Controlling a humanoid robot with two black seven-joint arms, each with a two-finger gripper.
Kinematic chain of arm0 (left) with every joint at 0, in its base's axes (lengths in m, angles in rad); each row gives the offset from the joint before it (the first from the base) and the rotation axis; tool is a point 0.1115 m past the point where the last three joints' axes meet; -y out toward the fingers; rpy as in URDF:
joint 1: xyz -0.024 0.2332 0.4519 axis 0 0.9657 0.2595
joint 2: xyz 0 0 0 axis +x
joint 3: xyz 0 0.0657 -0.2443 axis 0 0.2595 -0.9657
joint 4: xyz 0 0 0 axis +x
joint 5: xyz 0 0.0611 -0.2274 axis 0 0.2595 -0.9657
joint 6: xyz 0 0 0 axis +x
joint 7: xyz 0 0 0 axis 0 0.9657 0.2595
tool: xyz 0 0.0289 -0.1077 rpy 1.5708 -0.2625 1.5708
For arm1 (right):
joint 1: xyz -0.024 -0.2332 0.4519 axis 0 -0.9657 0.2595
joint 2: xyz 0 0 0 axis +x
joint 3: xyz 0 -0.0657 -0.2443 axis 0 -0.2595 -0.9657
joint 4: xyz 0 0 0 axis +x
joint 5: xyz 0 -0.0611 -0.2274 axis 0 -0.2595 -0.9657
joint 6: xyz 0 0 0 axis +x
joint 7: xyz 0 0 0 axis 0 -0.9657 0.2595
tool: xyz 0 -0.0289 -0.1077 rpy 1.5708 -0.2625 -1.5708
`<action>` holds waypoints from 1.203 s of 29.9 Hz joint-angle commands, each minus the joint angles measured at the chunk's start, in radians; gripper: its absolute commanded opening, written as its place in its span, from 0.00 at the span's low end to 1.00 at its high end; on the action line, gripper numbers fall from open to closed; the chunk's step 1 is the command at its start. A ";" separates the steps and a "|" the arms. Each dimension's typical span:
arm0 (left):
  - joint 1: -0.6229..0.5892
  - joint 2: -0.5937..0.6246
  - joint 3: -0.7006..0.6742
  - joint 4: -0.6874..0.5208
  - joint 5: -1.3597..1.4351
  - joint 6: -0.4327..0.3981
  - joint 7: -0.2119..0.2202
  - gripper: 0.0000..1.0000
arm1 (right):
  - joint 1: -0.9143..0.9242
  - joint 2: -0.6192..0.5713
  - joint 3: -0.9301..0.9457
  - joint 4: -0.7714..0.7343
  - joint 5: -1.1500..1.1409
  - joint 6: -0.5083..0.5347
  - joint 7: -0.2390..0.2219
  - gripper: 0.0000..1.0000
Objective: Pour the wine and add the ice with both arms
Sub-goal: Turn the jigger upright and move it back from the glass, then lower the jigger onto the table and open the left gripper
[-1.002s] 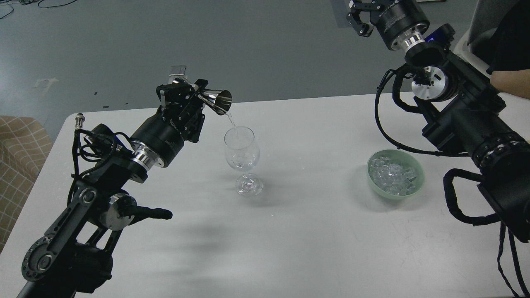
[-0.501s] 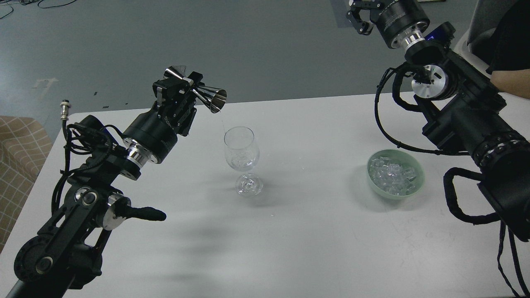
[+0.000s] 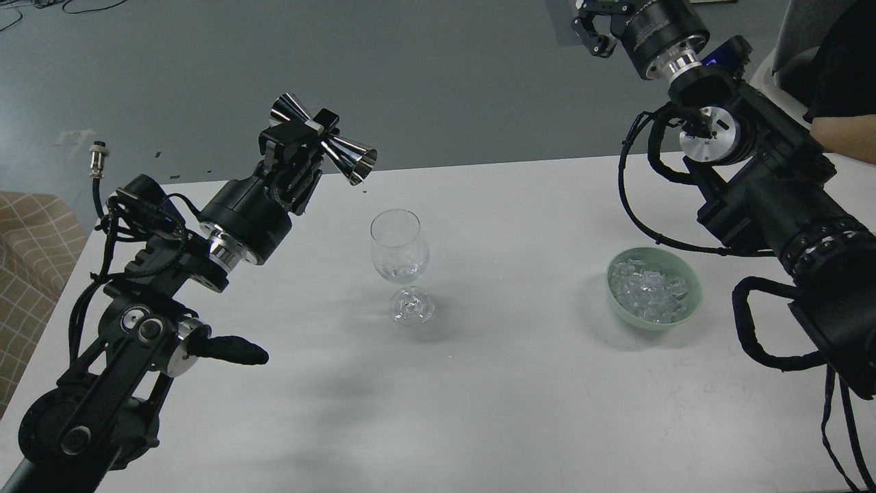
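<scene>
Wine: you can see a shallow clear pool in the glass, below and right of your left gripper.
Jigger: clamped crosswise in those jaws, tilted mouth-down, likely drained.
Ice: heaped in the green bowl, well below your right gripper, whose jaws are open.

On your table the wine glass stands centre-left, the bowl holding the ice well right, the jigger up just left of the glass
</scene>
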State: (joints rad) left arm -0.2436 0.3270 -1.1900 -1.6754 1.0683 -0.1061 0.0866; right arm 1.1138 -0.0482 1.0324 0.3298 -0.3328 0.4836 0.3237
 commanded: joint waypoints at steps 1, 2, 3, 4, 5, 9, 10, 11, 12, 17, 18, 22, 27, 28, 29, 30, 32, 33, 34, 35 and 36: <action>0.010 -0.012 -0.077 0.000 -0.299 0.014 0.064 0.00 | 0.001 -0.002 0.000 0.000 0.000 -0.003 0.000 1.00; 0.010 -0.013 -0.092 0.000 -0.341 0.020 0.068 0.00 | 0.001 -0.002 0.000 0.000 0.000 -0.003 0.000 1.00; 0.012 -0.014 -0.108 0.000 -0.379 0.029 0.073 0.00 | 0.001 -0.002 0.000 0.000 0.000 -0.003 0.000 1.00; 0.012 -0.016 -0.134 0.002 -0.455 0.055 0.088 0.00 | 0.001 -0.002 0.000 0.000 0.000 -0.003 0.000 1.00; 0.014 -0.016 -0.144 0.003 -0.490 0.071 0.099 0.00 | 0.001 -0.002 0.000 0.000 0.000 -0.003 0.000 1.00; 0.047 -0.017 -0.226 0.010 -0.697 0.123 0.140 0.00 | 0.000 0.001 0.000 0.000 0.000 -0.005 0.000 1.00; 0.069 -0.017 -0.250 0.013 -0.744 0.129 0.140 0.00 | 0.000 0.002 0.000 0.000 0.000 -0.005 0.000 1.00; 0.079 -0.020 -0.263 0.013 -0.764 0.132 0.140 0.00 | 0.000 0.004 0.000 0.000 0.000 -0.005 0.000 1.00; 0.104 -0.029 -0.284 0.016 -0.806 0.135 0.140 0.00 | 0.000 0.008 0.000 0.000 0.000 -0.005 0.000 1.00; 0.210 -0.089 -0.367 0.045 -0.938 0.143 0.140 0.00 | 0.001 0.010 -0.002 0.000 0.000 -0.008 0.000 1.00; 0.233 -0.106 -0.381 0.046 -0.947 0.141 0.140 0.00 | 0.001 0.010 -0.002 0.000 0.000 -0.008 0.000 1.00; 0.290 -0.141 -0.404 0.060 -0.967 0.137 0.142 0.00 | 0.000 0.010 -0.003 0.000 0.000 -0.008 0.000 1.00; 0.307 -0.170 -0.408 0.120 -0.995 0.131 0.139 0.00 | 0.000 0.010 -0.002 0.000 0.000 -0.010 0.000 1.00; 0.307 -0.178 -0.410 0.146 -0.995 0.128 0.137 0.00 | 0.001 0.010 -0.002 0.000 0.000 -0.013 0.000 1.00; 0.308 -0.181 -0.411 0.157 -0.995 0.128 0.136 0.00 | 0.000 0.010 -0.002 0.000 0.000 -0.013 0.000 1.00; 0.307 -0.183 -0.412 0.167 -0.995 0.128 0.134 0.00 | 0.000 0.010 -0.002 0.000 0.000 -0.013 0.000 1.00; 0.307 -0.187 -0.413 0.215 -0.996 0.128 0.128 0.03 | 0.000 0.010 -0.002 0.000 0.000 -0.014 0.000 1.00; 0.307 -0.190 -0.413 0.226 -0.996 0.126 0.127 0.04 | 0.000 0.010 -0.002 0.000 0.000 -0.013 0.000 1.00; 0.305 -0.201 -0.415 0.246 -0.996 0.126 0.125 0.07 | 0.000 0.008 -0.002 0.000 0.000 -0.014 0.000 1.00; 0.305 -0.207 -0.416 0.264 -0.996 0.121 0.125 0.10 | 0.000 0.008 -0.002 0.000 0.000 -0.014 0.000 1.00; 0.305 -0.207 -0.416 0.264 -0.996 0.121 0.125 0.10 | 0.000 0.008 -0.002 0.000 0.000 -0.014 0.000 1.00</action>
State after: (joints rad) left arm 0.0629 0.1302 -1.6043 -1.4437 0.0724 0.0194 0.2134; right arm 1.1138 -0.0384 1.0309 0.3298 -0.3329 0.4702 0.3237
